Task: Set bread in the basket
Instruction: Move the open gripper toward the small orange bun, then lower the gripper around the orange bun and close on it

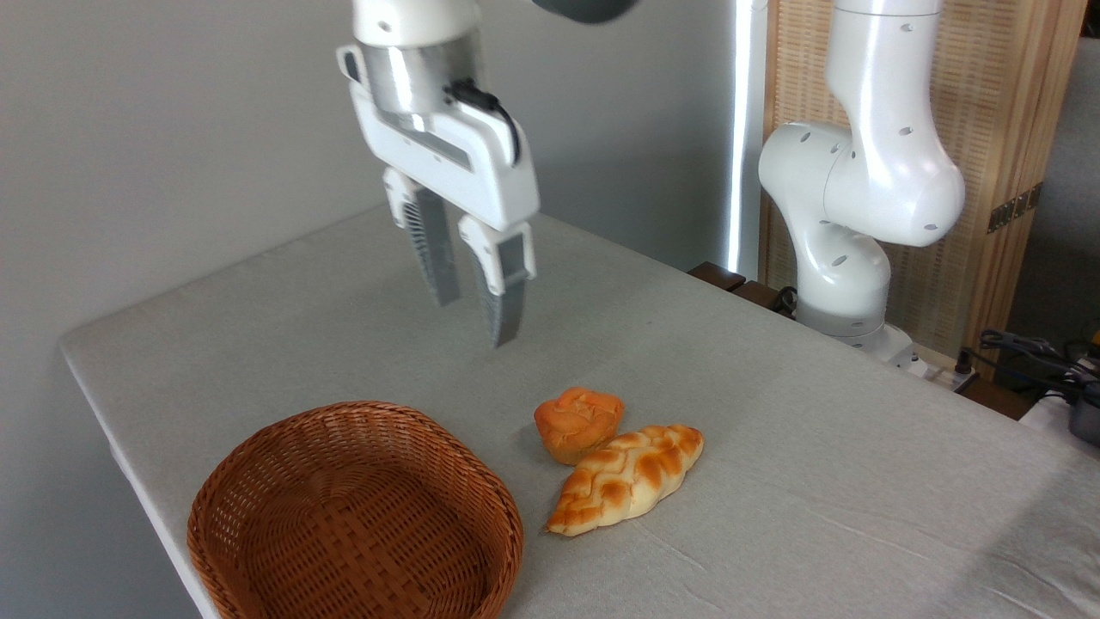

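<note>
**Bread on the table, basket bare inside**

Bread (577, 421), the small round orange bun with a cracked top, sits on the grey table (816, 481), touching the back left side of a longer braided loaf (627, 480) that lies just in front of it and to the right. The wicker basket (355, 516) stands near the table's front left corner, a little left of both pieces; only its woven bottom shows inside, and its lower rim is cut off by the picture's edge.

The gripper (473, 322) hangs in the air above the table, up and to the left of the bun and touching nothing. Its jaws are spread fully, with a wide gap between the two ribbed fingers (507, 297), and they hold nothing. The top of the arm runs out of the picture.

At the right, the arm's white base (846, 275) rises beside the table, in front of a wooden screen (997, 112). Dark cables (1027, 348) lie at the far right edge, hard to make out.
</note>
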Robot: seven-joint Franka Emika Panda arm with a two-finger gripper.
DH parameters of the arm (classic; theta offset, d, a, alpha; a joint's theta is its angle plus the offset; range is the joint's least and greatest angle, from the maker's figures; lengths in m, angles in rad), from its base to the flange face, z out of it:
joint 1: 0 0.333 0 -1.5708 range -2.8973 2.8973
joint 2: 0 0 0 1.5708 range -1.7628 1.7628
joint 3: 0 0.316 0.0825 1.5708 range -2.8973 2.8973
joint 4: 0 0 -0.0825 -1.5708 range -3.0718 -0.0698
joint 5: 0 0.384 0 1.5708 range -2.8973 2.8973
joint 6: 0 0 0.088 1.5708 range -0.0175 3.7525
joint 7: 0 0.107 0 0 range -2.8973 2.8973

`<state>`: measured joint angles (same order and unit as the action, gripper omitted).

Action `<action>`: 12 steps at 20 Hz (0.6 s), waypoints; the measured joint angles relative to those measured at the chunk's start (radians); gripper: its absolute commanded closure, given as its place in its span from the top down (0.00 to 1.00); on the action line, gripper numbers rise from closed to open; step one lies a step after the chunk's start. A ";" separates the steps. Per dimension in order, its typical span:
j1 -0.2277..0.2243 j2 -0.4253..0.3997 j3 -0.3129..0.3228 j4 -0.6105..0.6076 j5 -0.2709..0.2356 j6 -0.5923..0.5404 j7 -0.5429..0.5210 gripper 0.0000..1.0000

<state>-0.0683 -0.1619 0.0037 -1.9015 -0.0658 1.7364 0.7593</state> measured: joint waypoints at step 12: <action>-0.047 -0.112 -0.007 -0.445 0.191 0.281 0.072 1.00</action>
<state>-0.1157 -0.2737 -0.0034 -2.3467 0.1252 2.0178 0.8309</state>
